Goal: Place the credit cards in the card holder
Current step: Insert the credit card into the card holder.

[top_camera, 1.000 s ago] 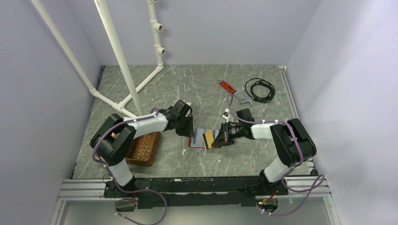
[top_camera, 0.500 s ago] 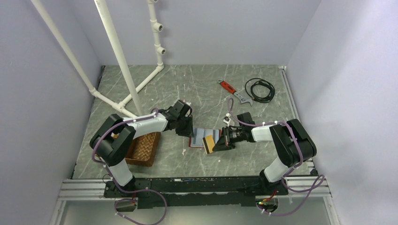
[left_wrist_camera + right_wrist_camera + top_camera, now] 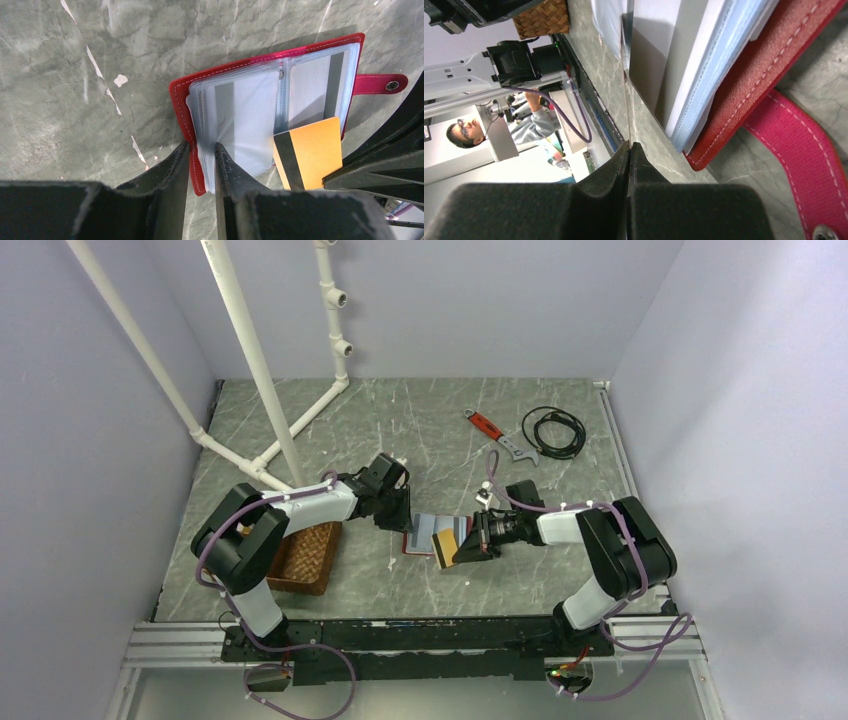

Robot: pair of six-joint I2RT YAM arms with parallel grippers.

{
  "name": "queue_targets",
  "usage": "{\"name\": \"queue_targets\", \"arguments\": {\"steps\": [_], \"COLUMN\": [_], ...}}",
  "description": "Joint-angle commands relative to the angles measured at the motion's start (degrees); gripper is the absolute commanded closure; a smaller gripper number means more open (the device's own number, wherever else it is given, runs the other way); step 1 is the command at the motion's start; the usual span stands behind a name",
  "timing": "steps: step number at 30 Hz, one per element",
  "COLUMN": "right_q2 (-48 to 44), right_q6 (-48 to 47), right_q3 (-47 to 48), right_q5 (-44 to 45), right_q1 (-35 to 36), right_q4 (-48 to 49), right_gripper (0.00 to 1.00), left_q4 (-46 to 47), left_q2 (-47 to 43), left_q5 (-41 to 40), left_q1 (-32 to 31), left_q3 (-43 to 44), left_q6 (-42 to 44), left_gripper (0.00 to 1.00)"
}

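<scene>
Card holder [image 3: 272,75] open, left gripper [image 3: 202,150] clamping it, right gripper [image 3: 629,150] pinching gold card [image 3: 315,150]

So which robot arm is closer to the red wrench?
Right. The right arm, pinching the gold card, is just on the near side of the wrench; the left arm, gripping the card holder, is farther off to its left.

Red cover of the card holder [image 3: 181,115] reads leather-like to me, fine-grained, with pale stitching along the edge. Its sleeves [image 3: 250,115] are clear plastic, glossy, a bit wrinkled. The gold card [image 3: 315,150] looks smooth and matt, with a dark stripe across. The strap's snap [image 3: 391,86] is shiny metal. On my right claw [image 3: 629,147] the pads [image 3: 549,210] are black, grainy, foam-like. Under it all, the table [image 3: 75,100] is grey, marbled, matt and scuffed.
</scene>
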Motion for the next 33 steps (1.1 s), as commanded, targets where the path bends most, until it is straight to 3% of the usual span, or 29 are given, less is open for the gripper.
{"name": "queue_targets", "arguments": {"steps": [1, 13, 29, 33], "right_q2": [1.46, 11.49, 10.83, 10.31], "right_q6": [3.16, 10.70, 18.90, 17.80], "right_q3": [0.23, 4.40, -0.83, -0.83], "right_q5": [-1.66, 0.61, 7.43, 7.03], "right_q1": [-0.20, -0.20, -0.09, -0.11], "right_q4": [7.41, 19.55, 31.83, 28.68], "right_gripper": [1.00, 1.00, 1.00, 1.00], "left_q4": [-5.00, -5.57, -4.47, -4.69], "left_q2": [0.98, 0.12, -0.55, -0.50], "left_q5": [-1.78, -1.19, 0.99, 1.18], "left_q1": [-0.11, -0.11, -0.11, -0.10], "left_q3": [-2.74, -3.17, -3.53, -3.55], "left_q6": [0.96, 1.20, 0.41, -0.06], "left_gripper": [0.73, 0.74, 0.75, 0.75]}}
